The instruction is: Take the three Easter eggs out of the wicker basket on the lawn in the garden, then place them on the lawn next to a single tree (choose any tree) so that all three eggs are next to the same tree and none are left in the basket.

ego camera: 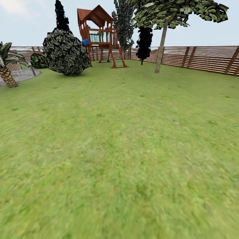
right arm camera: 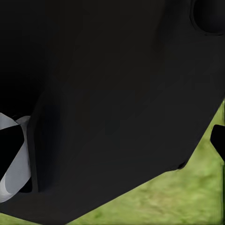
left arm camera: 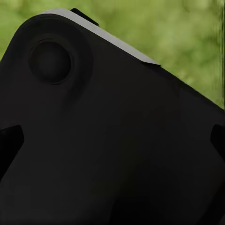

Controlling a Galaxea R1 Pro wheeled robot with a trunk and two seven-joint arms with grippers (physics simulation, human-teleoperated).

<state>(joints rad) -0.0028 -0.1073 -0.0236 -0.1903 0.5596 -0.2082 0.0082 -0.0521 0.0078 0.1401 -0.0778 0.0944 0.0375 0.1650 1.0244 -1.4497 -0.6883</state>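
Lawn [ego camera: 126, 159], pale-trunked tree [ego camera: 161, 46], play tower [ego camera: 99, 36] recorded. Eggs judged light, smooth, fragile; grasp advised across the middle. Jaw state cannot be told.

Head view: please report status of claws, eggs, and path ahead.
Claw states cannot be told. Open lawn ahead. Pale-trunked tree far right, by fence. Nothing in the way.

A fenced back garden, rendered in simulation. A wide lawn of short bright green grass [ego camera: 126, 149] fills most of the head view. A brown slatted wooden fence [ego camera: 205, 59] runs along the upper right. At upper centre stands a red-brown wooden play tower with a peaked roof [ego camera: 99, 35]. A slim pale-trunked tree with speckled foliage [ego camera: 161, 41] rises at upper right; a scaly-trunked palm [ego camera: 6, 71] stands at the left edge by a grey gravel patch [ego camera: 23, 74].
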